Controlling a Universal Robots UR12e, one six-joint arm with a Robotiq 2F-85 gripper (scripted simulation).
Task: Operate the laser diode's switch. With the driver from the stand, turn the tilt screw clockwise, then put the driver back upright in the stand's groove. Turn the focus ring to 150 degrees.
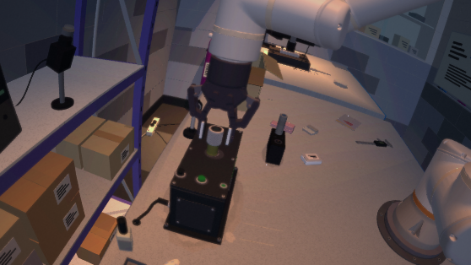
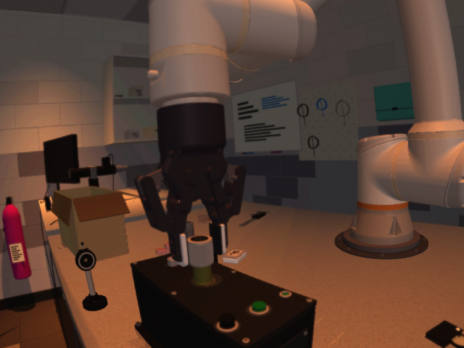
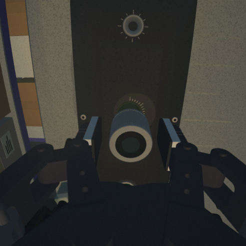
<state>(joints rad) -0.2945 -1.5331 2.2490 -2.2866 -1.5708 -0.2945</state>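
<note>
The focus ring (image 1: 215, 136) (image 2: 199, 250) (image 3: 130, 135), a knurled grey collar on an olive stem, stands upright on top of the black laser diode box (image 1: 205, 182) (image 2: 225, 303). My gripper (image 1: 215, 135) (image 2: 201, 242) (image 3: 131, 143) is lowered around the ring with a finger on each side, open and holding nothing. On the box's near end sit a green switch (image 1: 201, 179) (image 2: 258, 306), a black knob (image 1: 181, 172) (image 2: 226, 321) and a small green lamp (image 1: 223, 185) (image 2: 285, 294). The driver (image 1: 281, 124) stands upright in its black stand (image 1: 276, 151) to the right of the box.
The blue shelf post (image 1: 141, 84) and stacked cartons (image 1: 101, 145) stand close left of the box. A small optic on a post (image 2: 87, 275) stands by the table edge, an open carton (image 2: 92, 221) behind. Small parts lie scattered on the table, and my base (image 2: 382, 209) stands on the right.
</note>
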